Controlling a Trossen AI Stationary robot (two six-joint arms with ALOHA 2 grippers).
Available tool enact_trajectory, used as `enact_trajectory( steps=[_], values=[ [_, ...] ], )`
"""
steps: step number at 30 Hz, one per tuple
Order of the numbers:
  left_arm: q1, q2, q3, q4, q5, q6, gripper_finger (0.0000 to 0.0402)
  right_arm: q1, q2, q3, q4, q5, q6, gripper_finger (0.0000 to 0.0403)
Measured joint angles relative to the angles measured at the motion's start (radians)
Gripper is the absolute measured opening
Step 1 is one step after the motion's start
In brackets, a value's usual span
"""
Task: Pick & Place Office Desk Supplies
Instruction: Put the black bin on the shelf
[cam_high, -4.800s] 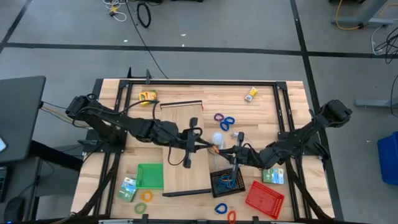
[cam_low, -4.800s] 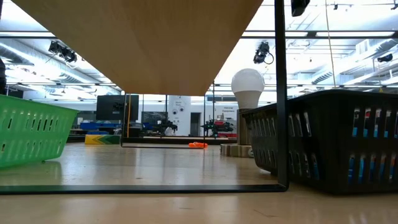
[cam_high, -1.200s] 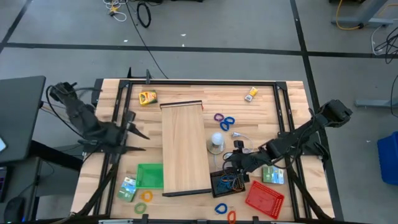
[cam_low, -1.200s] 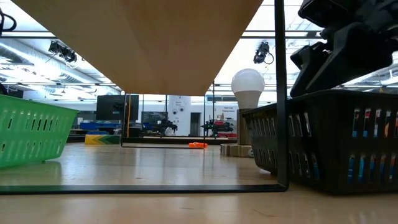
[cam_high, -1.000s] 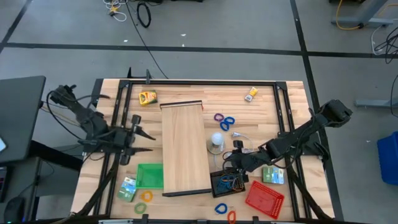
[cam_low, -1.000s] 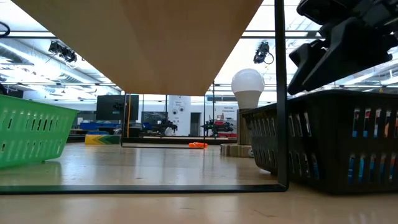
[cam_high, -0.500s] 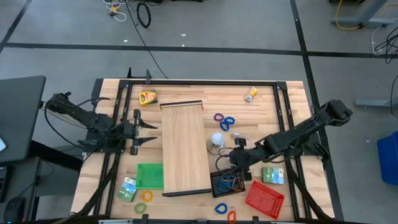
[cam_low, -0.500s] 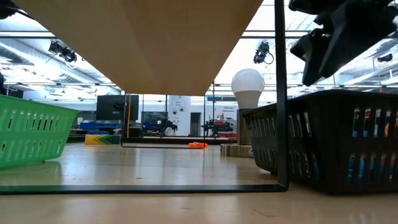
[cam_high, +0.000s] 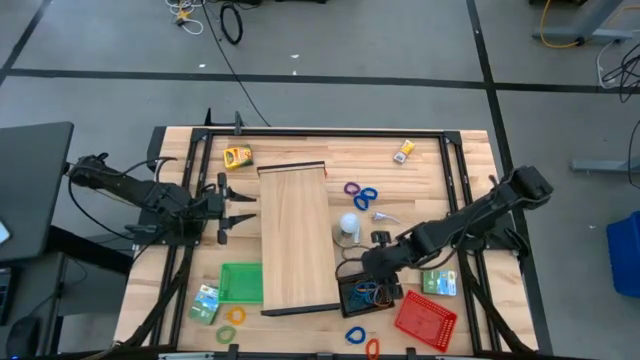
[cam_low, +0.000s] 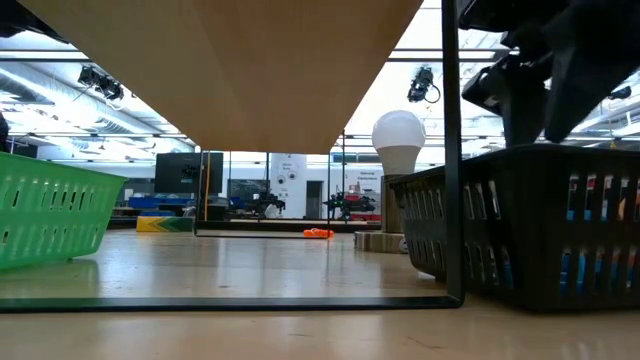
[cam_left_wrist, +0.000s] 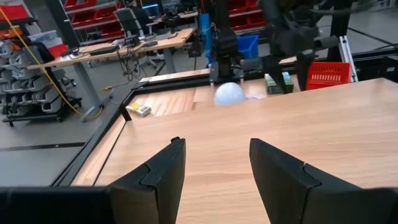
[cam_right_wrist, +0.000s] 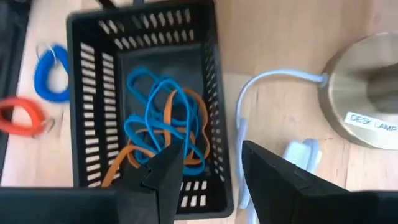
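Observation:
My right gripper (cam_high: 361, 263) hangs open, pointing down over the far end of the black mesh tray (cam_right_wrist: 149, 99), which holds tangled blue and orange bands (cam_right_wrist: 163, 127). My left gripper (cam_high: 233, 208) stands open and level at the left of the long wooden board (cam_high: 297, 238), nothing between its fingers (cam_left_wrist: 217, 168). Loose supplies lie on the table. Blue and purple loops (cam_high: 360, 194) lie far right of the board. A blue loop (cam_right_wrist: 51, 71) and an orange loop (cam_right_wrist: 22, 116) lie near the black tray. A green box (cam_high: 205, 303) lies by the green tray.
A white-bulbed desk lamp (cam_high: 348, 226) with a brass base (cam_right_wrist: 367, 93) and cable stands just beyond the black tray. A green tray (cam_high: 241, 282) sits near left, a red tray (cam_high: 425, 315) near right. Yellow boxes (cam_high: 237, 155) lie at the far side.
My left gripper has sunk and drawn back to the left, its fingers now pointing at the board's left edge. My right gripper has tipped to point more steeply down over the black tray and has shifted a little toward the table's near side. Both have opened.

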Motion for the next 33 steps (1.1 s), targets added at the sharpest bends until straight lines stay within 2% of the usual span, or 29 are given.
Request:
enact_trajectory(
  steps=[5, 10, 18, 27, 33],
  values=[
    [-0.001, 0.001, 0.000, 0.000, 0.000, 0.000, 0.0185, 0.007, 0.111, 0.105, -0.112, -0.001, -0.041, 0.0171],
    [-0.001, 0.001, 0.000, 0.000, 0.000, 0.000, 0.0185, 0.006, 0.172, 0.130, -0.142, 0.005, -0.071, 0.0171],
    [-0.001, 0.002, 0.000, 0.000, 0.000, 0.002, 0.0185, 0.004, 0.178, 0.128, -0.135, 0.019, -0.080, 0.0168],
    [-0.001, 0.002, 0.000, -0.001, 0.001, 0.003, 0.0185, 0.004, 0.203, 0.127, -0.097, 0.020, -0.118, 0.0125],
    [-0.001, 0.002, 0.000, -0.006, 0.001, 0.003, 0.0185, 0.003, 0.207, 0.126, -0.085, 0.027, -0.134, 0.0112]
  ],
)
